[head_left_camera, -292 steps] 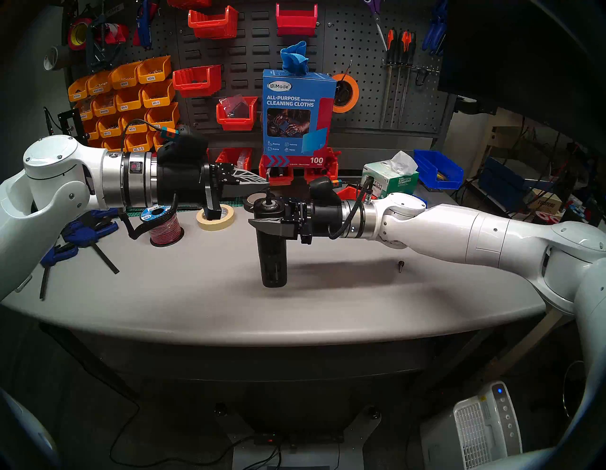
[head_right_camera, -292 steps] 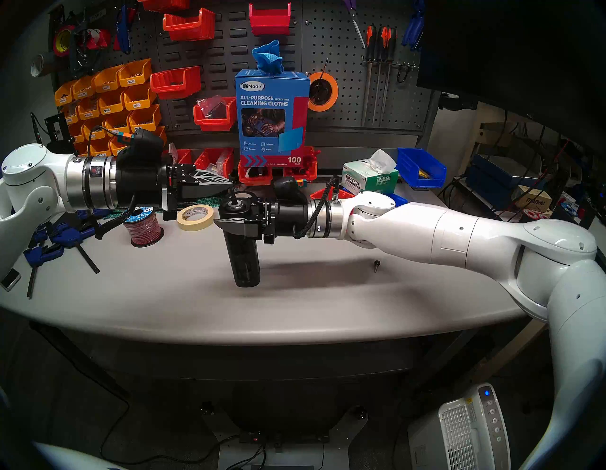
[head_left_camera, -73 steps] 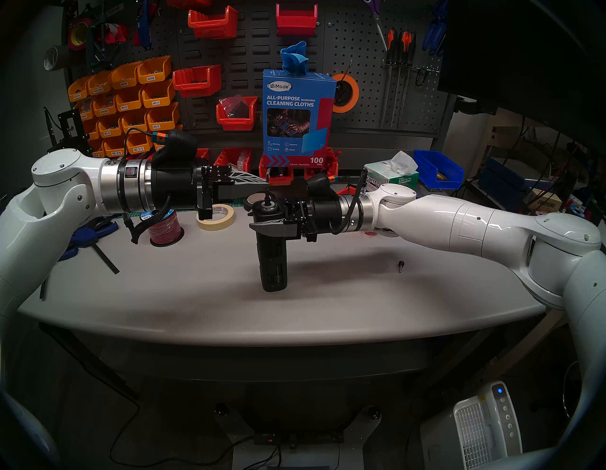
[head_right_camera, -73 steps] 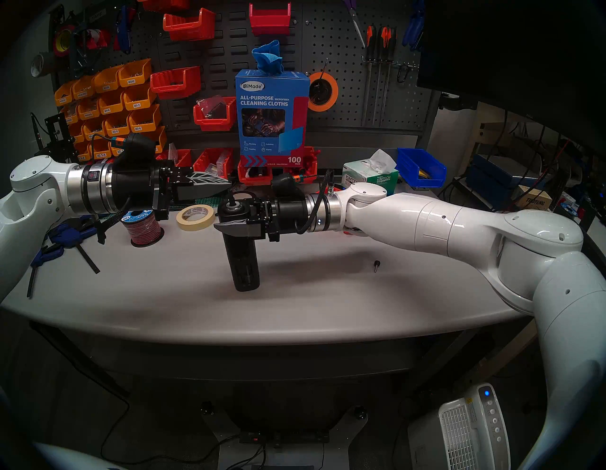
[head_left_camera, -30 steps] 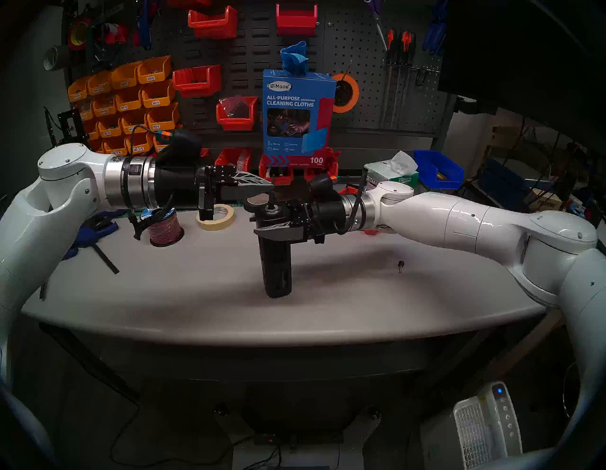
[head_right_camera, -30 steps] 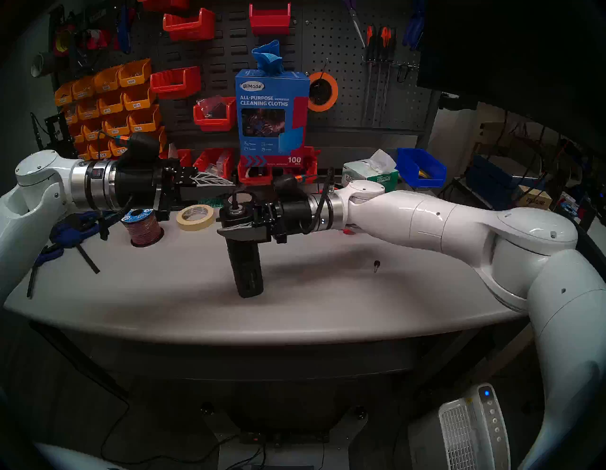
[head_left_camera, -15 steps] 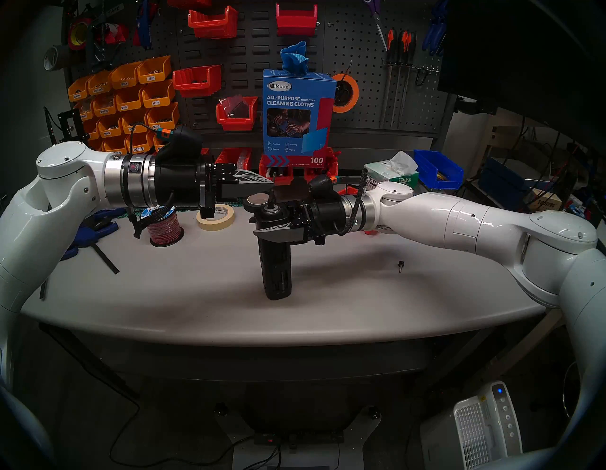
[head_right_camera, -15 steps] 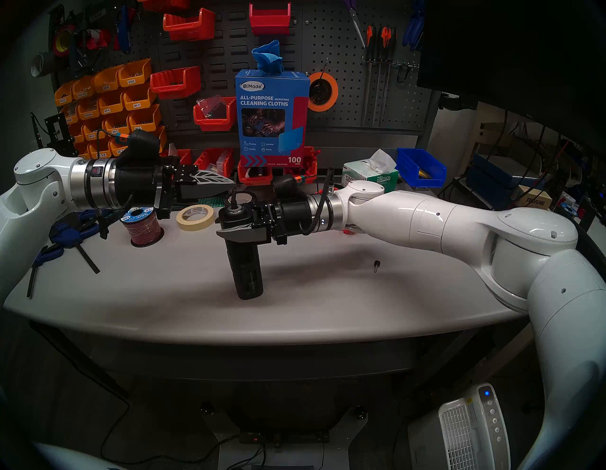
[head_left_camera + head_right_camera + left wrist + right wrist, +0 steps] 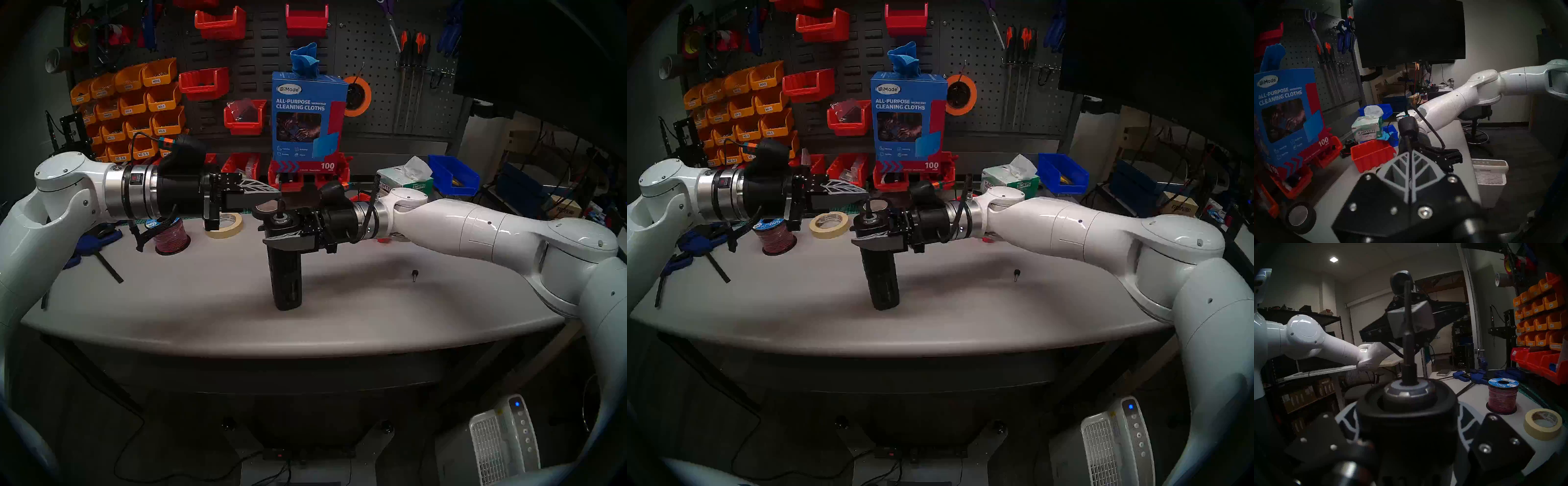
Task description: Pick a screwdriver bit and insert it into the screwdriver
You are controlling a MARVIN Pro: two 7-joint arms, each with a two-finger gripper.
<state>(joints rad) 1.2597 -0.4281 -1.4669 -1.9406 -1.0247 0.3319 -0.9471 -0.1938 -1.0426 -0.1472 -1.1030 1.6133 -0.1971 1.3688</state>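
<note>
**Bit seated in driver, left fingers pressed together beside it**

The left gripper (image 9: 276,194), its fingers pressed together and holding nothing, hung level at about ten o'clock from the screwdriver bit (image 9: 281,207); whether fingertip and bit touched could not be told. The bit stood upright in the socket atop the screwdriver (image 9: 286,271), which the right gripper (image 9: 271,234), reaching in from three o'clock, pinched near its top, its base just above the table (image 9: 339,322).

Place: workshop
Landmark: grey workbench (image 9: 203,305)
Behind it: pegboard (image 9: 373,51) hung with screwdrivers (image 9: 412,47), red (image 9: 203,81) and orange parts bins (image 9: 135,101)
On it: wire spool (image 9: 169,237), masking tape (image 9: 225,225), clamps (image 9: 91,241)
</note>
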